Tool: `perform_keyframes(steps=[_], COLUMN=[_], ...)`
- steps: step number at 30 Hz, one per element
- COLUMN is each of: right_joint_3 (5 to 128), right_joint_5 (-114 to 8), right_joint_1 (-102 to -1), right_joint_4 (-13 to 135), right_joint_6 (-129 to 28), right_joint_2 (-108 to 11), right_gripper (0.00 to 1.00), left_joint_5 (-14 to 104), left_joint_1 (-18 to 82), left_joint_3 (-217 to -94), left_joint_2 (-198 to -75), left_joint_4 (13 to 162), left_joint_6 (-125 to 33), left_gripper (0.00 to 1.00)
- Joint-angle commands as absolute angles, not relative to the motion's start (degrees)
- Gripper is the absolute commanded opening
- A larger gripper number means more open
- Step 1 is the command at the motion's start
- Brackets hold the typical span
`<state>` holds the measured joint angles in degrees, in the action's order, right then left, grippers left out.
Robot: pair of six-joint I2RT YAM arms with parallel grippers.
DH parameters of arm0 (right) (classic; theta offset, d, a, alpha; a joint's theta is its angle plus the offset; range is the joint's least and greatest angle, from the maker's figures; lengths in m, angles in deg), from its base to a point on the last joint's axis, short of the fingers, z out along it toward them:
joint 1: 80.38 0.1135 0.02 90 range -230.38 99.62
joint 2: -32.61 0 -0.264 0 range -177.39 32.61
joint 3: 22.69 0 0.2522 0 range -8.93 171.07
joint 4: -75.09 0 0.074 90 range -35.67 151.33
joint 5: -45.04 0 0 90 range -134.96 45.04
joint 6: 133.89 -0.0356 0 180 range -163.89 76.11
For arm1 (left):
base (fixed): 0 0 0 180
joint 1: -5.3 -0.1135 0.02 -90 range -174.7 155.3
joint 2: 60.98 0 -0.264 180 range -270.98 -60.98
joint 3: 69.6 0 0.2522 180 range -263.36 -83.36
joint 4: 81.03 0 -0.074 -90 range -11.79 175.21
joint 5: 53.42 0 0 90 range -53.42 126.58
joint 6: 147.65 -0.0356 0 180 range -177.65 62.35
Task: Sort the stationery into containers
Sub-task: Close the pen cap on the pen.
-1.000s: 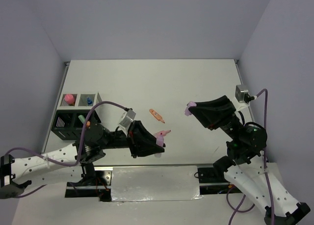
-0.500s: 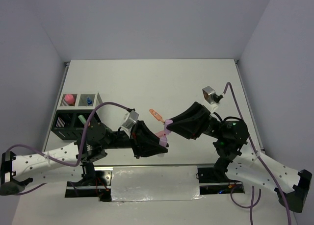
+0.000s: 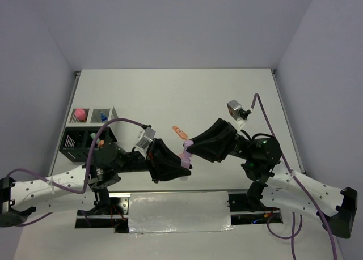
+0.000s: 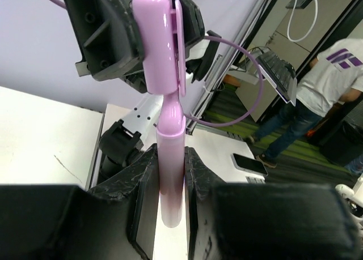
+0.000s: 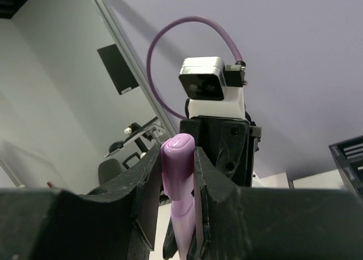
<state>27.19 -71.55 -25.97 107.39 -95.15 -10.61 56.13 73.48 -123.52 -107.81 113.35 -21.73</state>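
A pink-lilac highlighter pen (image 3: 186, 156) is held in the air between both grippers, above the table's near middle. My left gripper (image 3: 184, 163) is shut on the pen's barrel (image 4: 171, 175). My right gripper (image 3: 190, 146) is shut on the pen's cap (image 5: 179, 155), which is only part-way on. An orange pen (image 3: 181, 133) lies on the table just behind them. The organizer (image 3: 77, 145) stands at the left, with a pink-capped tube (image 3: 80, 113) and a blue-capped bottle (image 3: 102, 116) in its white compartments and a green item (image 3: 93, 137) in a black one.
The two arms meet tip to tip over the near middle of the white table (image 3: 170, 96). A silver plate (image 3: 178, 212) lies between the arm bases at the near edge. Grey walls close the table's left, back and right.
My right arm has swung left from the table's right side with the lilac cap, and the cap is now going onto the pen in my left gripper. The left arm has barely moved.
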Motion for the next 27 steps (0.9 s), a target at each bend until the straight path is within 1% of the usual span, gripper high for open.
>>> perform_keyframes(steps=[1, 11, 20, 23, 27], right_joint_3=[27.7, 29.7, 28.2, 28.2, 28.6], right_joint_5=[-71.4, -74.4, -76.2, -79.8, -81.3], right_joint_1=[-25.5, -23.1, -23.0, -22.9, -22.7], right_joint_4=[112.3, 113.3, 116.3, 118.7, 119.9], right_joint_6=[-94.3, -93.6, -93.0, -94.4, -95.1], right_joint_2=[-10.5, -14.9, -15.2, -16.5, -18.3], right_gripper=[0.0, 0.01, 0.03, 0.03, 0.04], left_joint_5=[55.6, 54.2, 53.3, 52.9, 52.6], left_joint_1=[73.8, 73.8, 73.8, 73.8, 73.8], left_joint_3=[-123.9, -125.1, -125.1, -124.7, -125.1], left_joint_2=[-105.2, -104.7, -103.3, -102.8, -102.8], left_joint_4=[115.9, 113.6, 113.1, 113.4, 113.2], left_joint_6=[-24.2, -25.0, -25.8, -26.2, -26.6], left_gripper=[0.0, 0.0, 0.0, 0.0, 0.0])
